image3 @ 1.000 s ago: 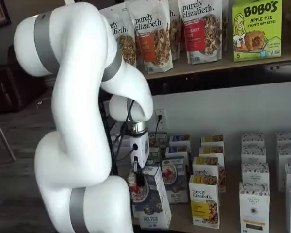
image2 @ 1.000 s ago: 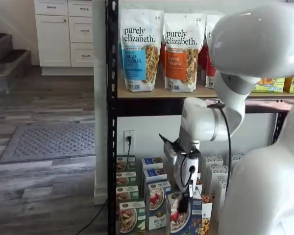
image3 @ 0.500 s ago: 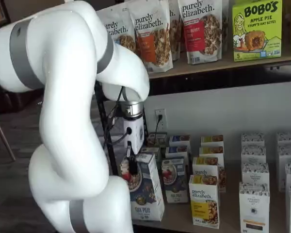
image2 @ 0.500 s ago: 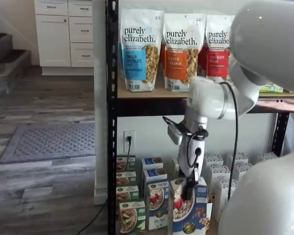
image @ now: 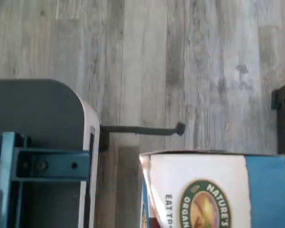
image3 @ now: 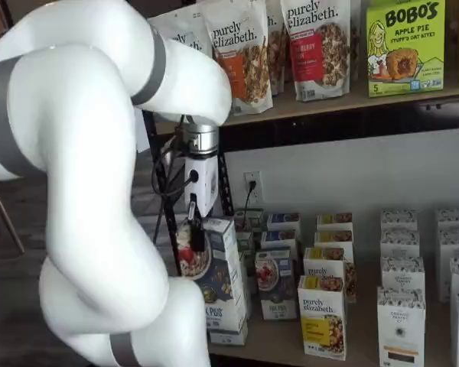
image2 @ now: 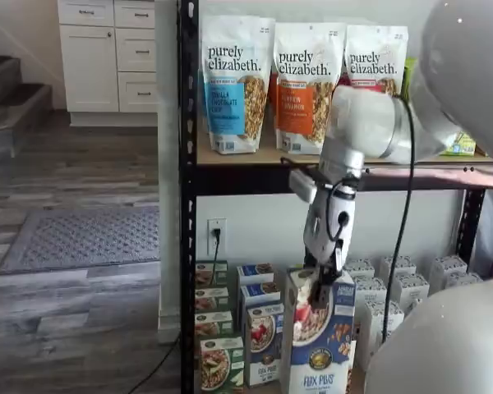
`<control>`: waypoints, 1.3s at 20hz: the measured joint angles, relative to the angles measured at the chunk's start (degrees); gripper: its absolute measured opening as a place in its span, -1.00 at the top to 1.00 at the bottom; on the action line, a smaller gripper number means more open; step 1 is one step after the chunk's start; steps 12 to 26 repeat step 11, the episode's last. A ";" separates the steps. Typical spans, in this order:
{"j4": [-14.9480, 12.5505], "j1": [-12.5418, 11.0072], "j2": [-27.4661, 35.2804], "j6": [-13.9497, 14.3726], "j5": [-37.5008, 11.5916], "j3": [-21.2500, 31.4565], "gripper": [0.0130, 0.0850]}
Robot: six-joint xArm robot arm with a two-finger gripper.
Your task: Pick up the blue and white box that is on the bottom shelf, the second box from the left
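The gripper (image2: 320,293) is pinching the blue and white box (image2: 319,345) at its top edge, holding it clear of the bottom shelf (image3: 352,353) and out in front of the rows of boxes (image3: 321,260). The grip is sitting high and narrow — the tall box could be swinging or slipping out, or clipping the black upright (image2: 186,205).
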 joint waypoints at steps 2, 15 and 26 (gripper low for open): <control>0.29 -0.18 -1.56 0.12 1.83 -0.60 0.11; 0.39 -0.49 -7.06 1.59 8.36 -3.53 0.11; 0.39 -0.49 -7.06 1.59 8.36 -3.53 0.11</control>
